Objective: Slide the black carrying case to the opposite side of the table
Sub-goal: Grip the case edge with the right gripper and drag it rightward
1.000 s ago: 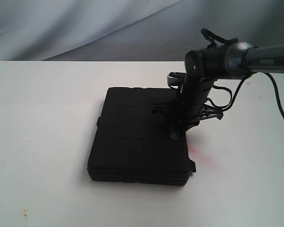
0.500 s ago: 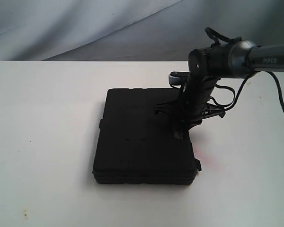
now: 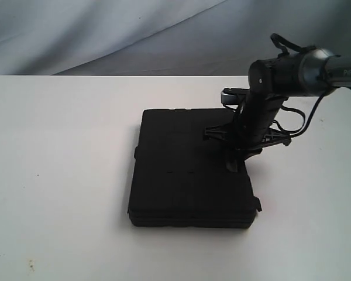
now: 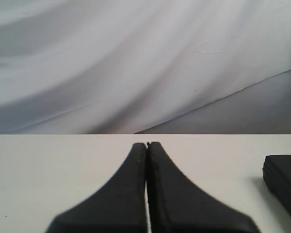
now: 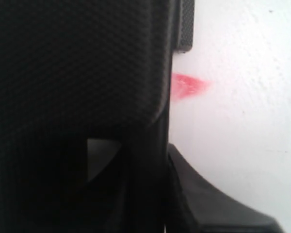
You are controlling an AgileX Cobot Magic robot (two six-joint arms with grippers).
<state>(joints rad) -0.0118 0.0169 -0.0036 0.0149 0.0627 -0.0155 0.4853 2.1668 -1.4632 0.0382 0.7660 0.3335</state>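
Your R pincer [image 3: 233,164] is planted on the black case [image 3: 190,172], at the edge nearest its own arm [image 3: 292,73], approx halfway along that edge. The rest of the case spreads out from the pincer on the side away from the arm, lying flat on the table [image 3: 58,146].

In the R wrist view the case [image 5: 77,63] fills everything on one side of the pincer. On the other side there's bare table w/ a red smudge [image 5: 189,86] just past the case edge. One finger [image 5: 218,208] sits over the table side, right beside that edge. The other is black on black, so I can't tell whether the pincer is clamped on the rim or only bearing against it; treat the grip as unknown.

Your L pincer [image 4: 147,145] is clenched on nothing, tips pressed together. It's well apart from the case [image 4: 283,184], which shows only as a corner off to one side of it.

Progress, as I judge it: the case is approx mid-table. There's a wide stretch of bare white beyond it on the side away from the R pincer, and a narrower strip on the arm's side. So the slide is part-way at most. What's left: hold contact, carry the case on to the margin on the arm's side w/o letting it twist, then let go and lift clear.
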